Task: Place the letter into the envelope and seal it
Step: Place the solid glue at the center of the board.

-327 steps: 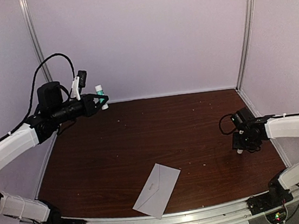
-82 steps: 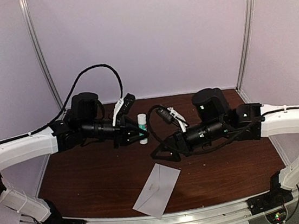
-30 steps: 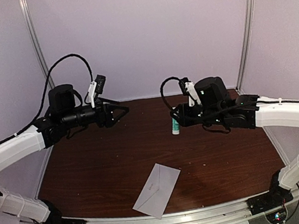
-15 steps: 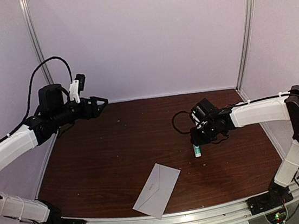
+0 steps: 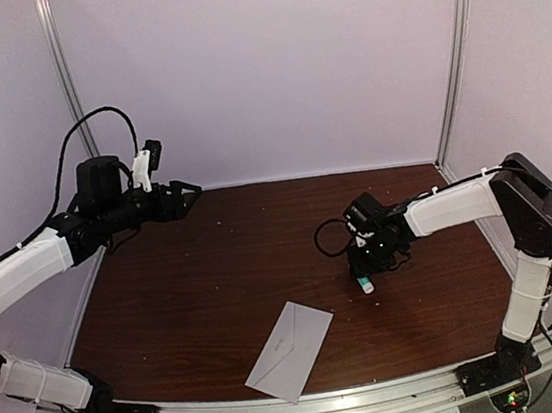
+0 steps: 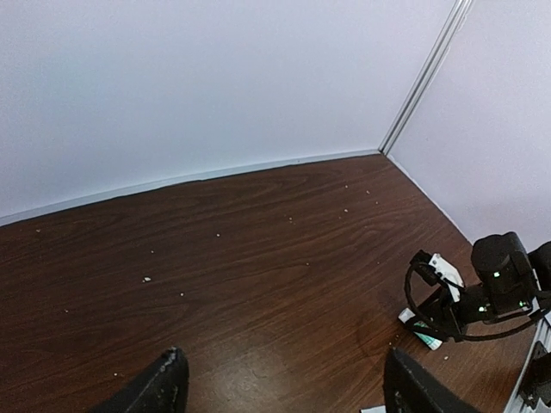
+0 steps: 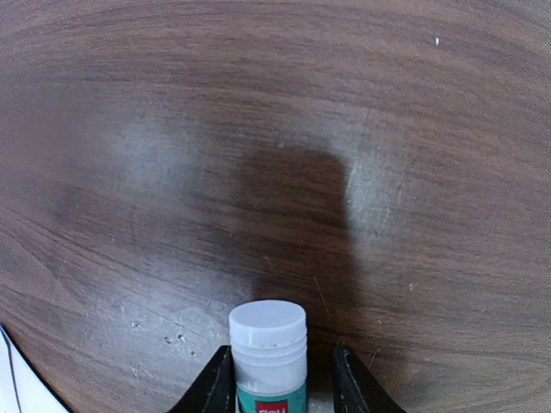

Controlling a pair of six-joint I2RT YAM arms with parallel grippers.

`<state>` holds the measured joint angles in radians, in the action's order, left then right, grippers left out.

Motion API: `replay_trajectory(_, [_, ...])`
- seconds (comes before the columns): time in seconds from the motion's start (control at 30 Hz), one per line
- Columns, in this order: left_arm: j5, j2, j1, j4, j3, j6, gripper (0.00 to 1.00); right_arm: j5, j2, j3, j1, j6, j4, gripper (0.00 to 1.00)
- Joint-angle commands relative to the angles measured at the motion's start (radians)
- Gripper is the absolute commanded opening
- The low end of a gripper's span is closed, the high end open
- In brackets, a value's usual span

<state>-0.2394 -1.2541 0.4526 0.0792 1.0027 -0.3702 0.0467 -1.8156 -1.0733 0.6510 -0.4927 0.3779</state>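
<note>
My right jaws stood narrow around a small white-capped, teal-bodied glue stick (image 7: pixel 268 348). One side was against it and a slim gap showed at the other. The stick leaned with its lower end down on the dark brown wooden tabletop (image 5: pixel 195 287). My left jaws hung wide and empty above the far left corner. The pale grey paper envelope (image 5: pixel 290 351) lay flat near the front edge, well apart from both.
</note>
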Motion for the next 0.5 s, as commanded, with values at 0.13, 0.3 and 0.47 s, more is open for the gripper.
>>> replay_trajectory(0.13, [-0.002,-0.006,0.0,-0.031,0.024,-0.01,0.79,-0.037,-0.019,-0.02,-0.007,0.008,0.017,0.47])
replay_trajectory(0.3, [0.013,0.001,0.0,-0.035,0.023,-0.013,0.79,0.006,0.001,-0.02,-0.007,0.012,-0.002,0.58])
replay_trajectory(0.47, [0.086,0.032,0.0,-0.046,-0.005,-0.056,0.8,0.07,0.069,-0.02,-0.007,0.028,-0.036,0.77])
